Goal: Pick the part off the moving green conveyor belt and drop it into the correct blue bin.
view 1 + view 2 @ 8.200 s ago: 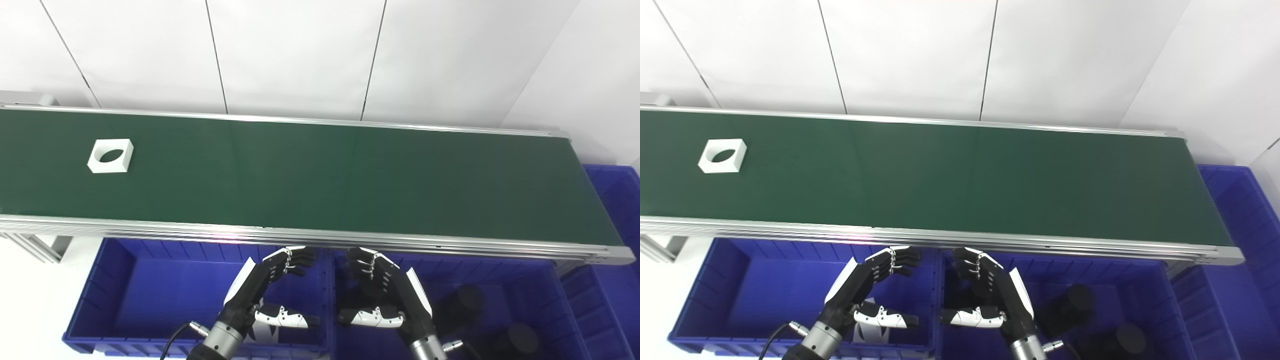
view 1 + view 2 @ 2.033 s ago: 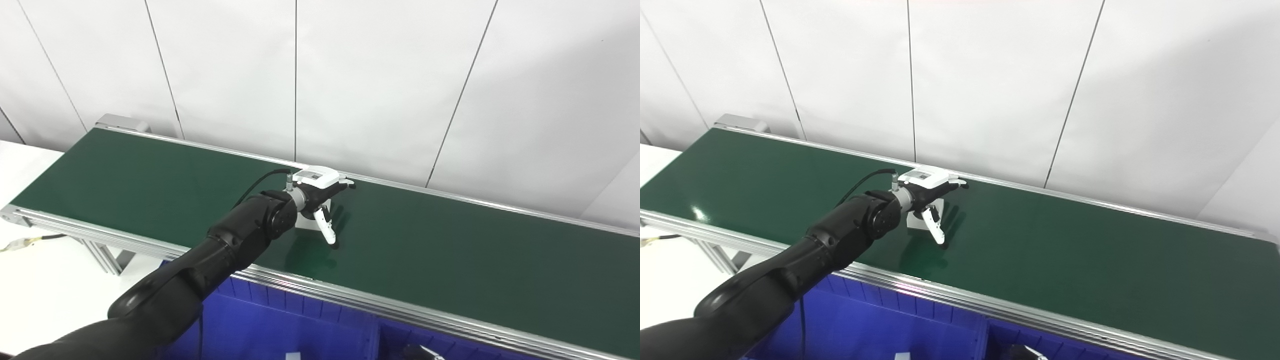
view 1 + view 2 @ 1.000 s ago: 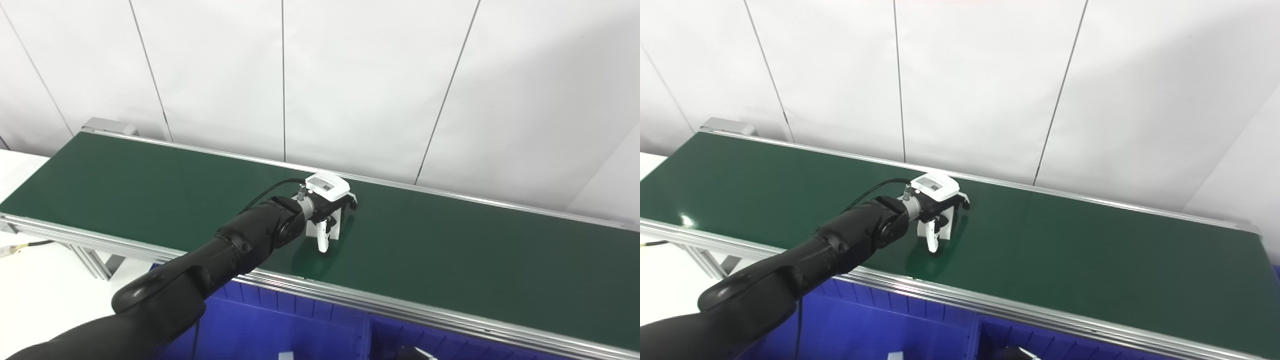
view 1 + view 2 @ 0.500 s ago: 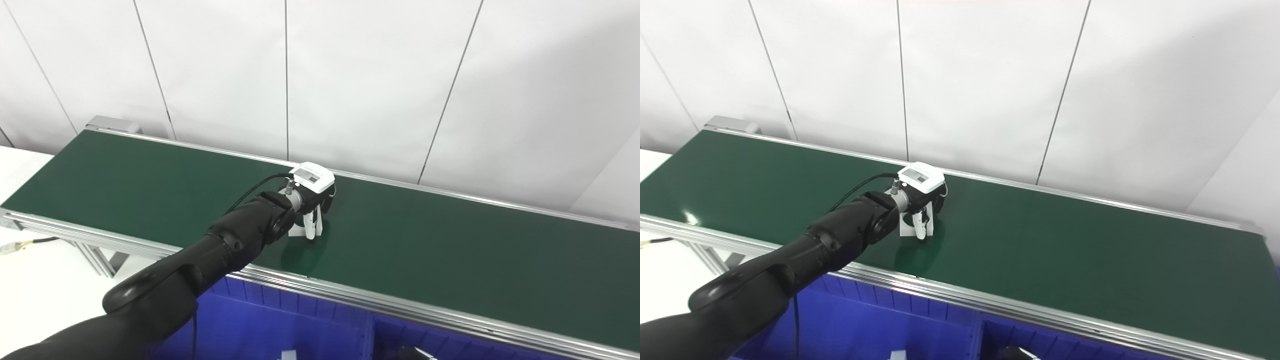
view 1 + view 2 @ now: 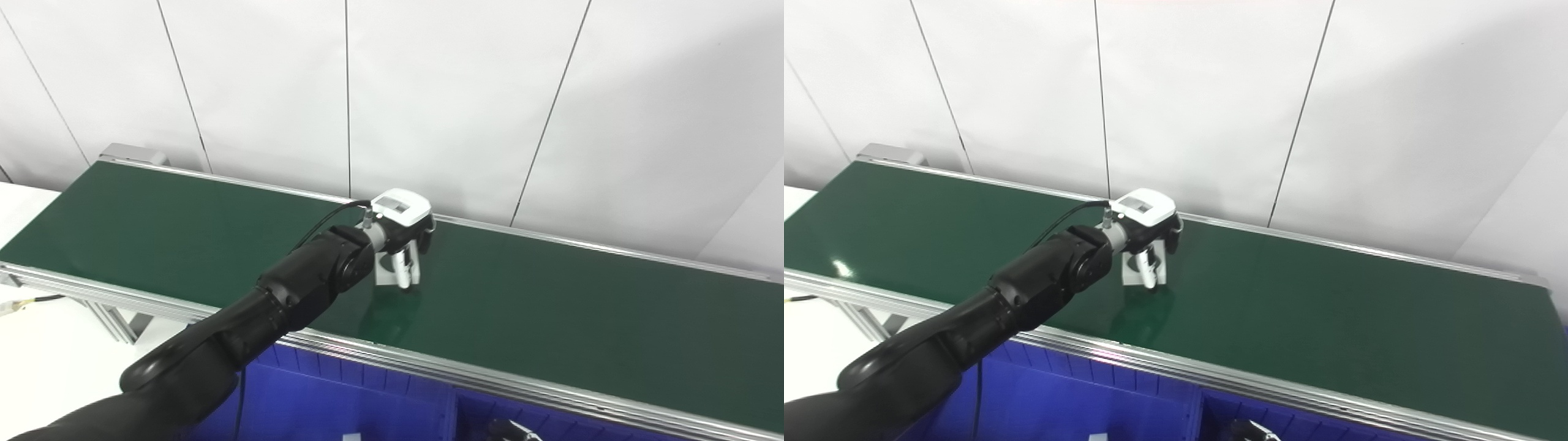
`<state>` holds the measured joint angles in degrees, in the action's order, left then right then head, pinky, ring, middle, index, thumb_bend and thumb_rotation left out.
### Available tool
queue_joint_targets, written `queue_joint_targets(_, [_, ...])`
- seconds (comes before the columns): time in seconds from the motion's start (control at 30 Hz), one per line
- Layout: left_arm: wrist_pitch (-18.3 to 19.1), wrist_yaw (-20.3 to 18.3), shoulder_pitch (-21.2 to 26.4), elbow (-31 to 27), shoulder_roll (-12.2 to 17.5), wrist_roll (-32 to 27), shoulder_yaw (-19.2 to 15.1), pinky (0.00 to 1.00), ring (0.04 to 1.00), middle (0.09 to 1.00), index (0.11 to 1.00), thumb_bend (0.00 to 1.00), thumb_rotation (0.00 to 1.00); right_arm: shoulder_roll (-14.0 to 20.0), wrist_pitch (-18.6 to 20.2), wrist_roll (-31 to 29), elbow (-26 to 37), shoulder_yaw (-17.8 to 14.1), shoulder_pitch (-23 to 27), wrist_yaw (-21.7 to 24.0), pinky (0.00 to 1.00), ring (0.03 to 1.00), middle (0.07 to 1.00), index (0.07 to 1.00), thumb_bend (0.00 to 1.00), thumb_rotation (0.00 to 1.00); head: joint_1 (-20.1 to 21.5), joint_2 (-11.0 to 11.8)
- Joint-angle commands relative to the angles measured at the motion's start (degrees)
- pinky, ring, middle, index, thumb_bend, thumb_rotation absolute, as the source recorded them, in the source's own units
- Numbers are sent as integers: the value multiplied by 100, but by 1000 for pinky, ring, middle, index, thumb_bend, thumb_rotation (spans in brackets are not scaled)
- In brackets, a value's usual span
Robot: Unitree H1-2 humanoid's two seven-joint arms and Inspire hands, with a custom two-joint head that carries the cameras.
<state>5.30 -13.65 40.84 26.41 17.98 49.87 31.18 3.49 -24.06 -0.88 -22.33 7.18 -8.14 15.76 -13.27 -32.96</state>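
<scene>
Green belting runs across both head views from upper left to lower right: the conveyor belt (image 5: 551, 306) sits between bright aluminium side rails (image 5: 429, 373), with a white panelled wall (image 5: 459, 92) behind its far edge. Near the far rail, about midway along the visible stretch, the left hand (image 5: 401, 236) is closed around a white block part (image 5: 392, 272), its thumb down the near face and its dark fingers curled over the far side, so the part is clamped between them. The part appears lifted just clear of the belt, with a dim reflection on the green surface directly under it, though the gap beneath is too small to be certain of. A white cover plate (image 5: 1142, 208) on the back of the hand faces upward and a black cable (image 5: 1072, 217) loops from the wrist back along the forearm. The black left arm (image 5: 245, 331) reaches in from the bottom left corner, crossing over the near rail. Below that rail the blue bins (image 5: 1078, 398) line the bottom edge, one holding a small pale piece (image 5: 350, 437) at the very bottom. Only a sliver of the right hand (image 5: 511, 430) shows at the bottom edge, too little to tell how its fingers are set.
</scene>
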Motion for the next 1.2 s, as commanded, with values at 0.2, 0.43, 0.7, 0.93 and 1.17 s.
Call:
queue_joint_targets(0.2, [282, -488, -294, -1790, 328, -307, -591, 406, 420, 521, 507, 499, 0, 12, -286, -117, 25, -99, 152, 199, 706, 759, 794, 766, 905, 262, -221, -166])
queue_joint_targets(0.43, [665, -914, -924, -3370, 464, -393, -1092, 407, 424, 518, 505, 500, 0, 21, -286, -178, 62, -229, 224, 359, 719, 767, 794, 770, 903, 280, -604, -499])
queue_joint_targets(0.7, [1314, -1425, -1602, -4659, 382, -193, -1504, 400, 411, 498, 532, 499, 0, 86, -286, -574, 92, -557, 362, 850, 728, 766, 792, 768, 891, 233, -1479, -912])
queue_joint_targets(0.93, [1487, -1667, -2078, -5314, 468, -63, -1799, 383, 408, 498, 529, 499, 0, 178, -286, -778, 231, -816, 450, 1129, 711, 759, 783, 762, 905, 240, -1966, -1339])
queue_joint_targets(1.17, [1612, -2003, -2709, -5909, 652, -77, -2173, 385, 411, 497, 532, 499, 0, 202, -285, -1003, 192, -900, 534, 1321, 716, 768, 789, 771, 900, 207, -2294, -1380])
